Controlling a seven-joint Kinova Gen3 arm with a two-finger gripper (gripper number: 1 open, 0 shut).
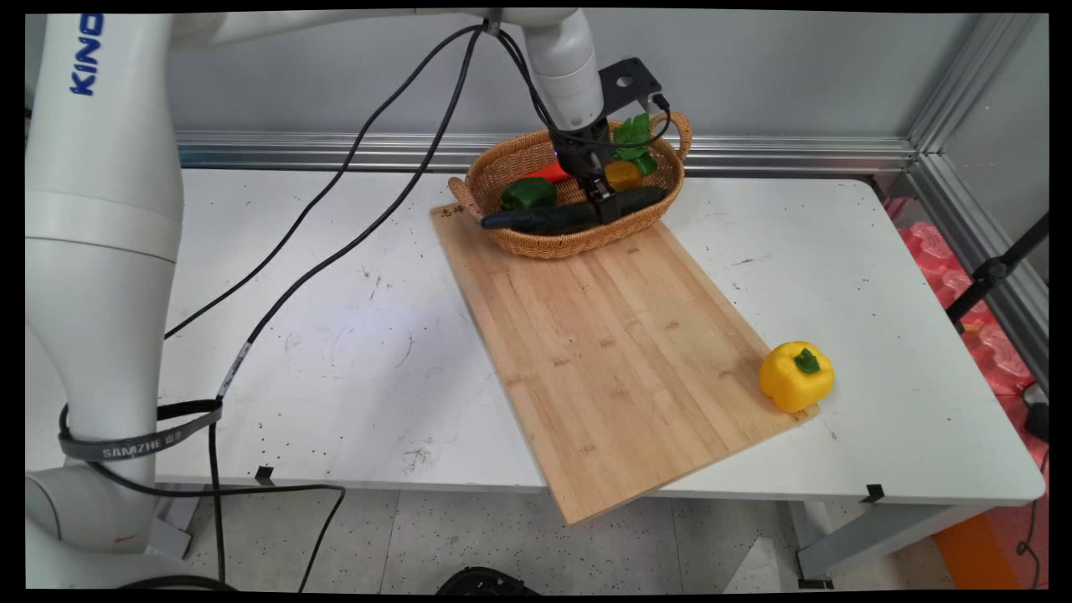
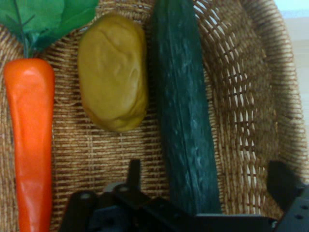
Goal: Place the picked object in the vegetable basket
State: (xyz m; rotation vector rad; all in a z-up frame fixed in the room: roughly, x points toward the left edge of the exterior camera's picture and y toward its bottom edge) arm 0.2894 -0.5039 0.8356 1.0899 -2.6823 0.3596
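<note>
A wicker basket (image 1: 563, 246) stands at the far end of a wooden cutting board (image 1: 611, 352). In it lie a dark green cucumber (image 1: 578, 214), a green pepper (image 1: 528, 193), an orange carrot (image 1: 548, 172) with green leaves (image 1: 632, 138), and a brown potato (image 1: 622, 174). My gripper (image 1: 605, 205) reaches down into the basket and is open. In the hand view the cucumber (image 2: 186, 125) runs between the two fingers of the gripper (image 2: 207, 174), with gaps on both sides. The potato (image 2: 113, 72) and the carrot (image 2: 29, 145) lie to its left.
A yellow bell pepper (image 1: 796, 375) sits at the board's near right corner, partly on the white table (image 1: 335, 335). The board's near corner overhangs the table's front edge. Black cables hang from the arm over the table's left half.
</note>
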